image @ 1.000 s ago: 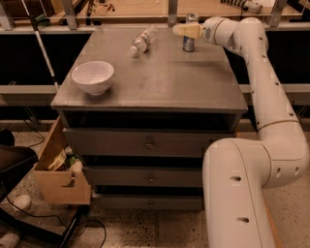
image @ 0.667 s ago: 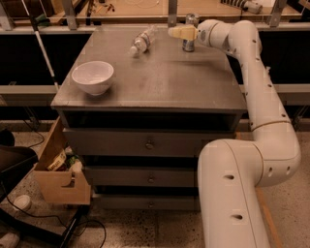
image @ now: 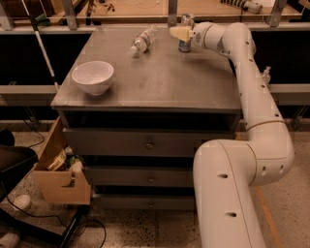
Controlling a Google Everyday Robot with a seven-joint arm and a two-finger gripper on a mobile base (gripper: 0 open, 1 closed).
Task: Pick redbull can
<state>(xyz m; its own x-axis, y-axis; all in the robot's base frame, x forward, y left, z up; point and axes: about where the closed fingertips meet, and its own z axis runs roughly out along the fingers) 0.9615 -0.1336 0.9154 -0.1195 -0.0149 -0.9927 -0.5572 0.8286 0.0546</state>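
Lab or workshop. Grey metal counter with drawers; speckled hard floor; open cardboard box of clutter on floor at counter's left; wooden workbench behind. White robot arm reaches over counter, pale-yellow end effector near far edge.

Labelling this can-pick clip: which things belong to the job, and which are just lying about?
Job:
redbull can, upright at the cabinet's far edge
gripper, right at the can

Lying about:
water bottle, on its side
white bowl
cardboard box, on the floor
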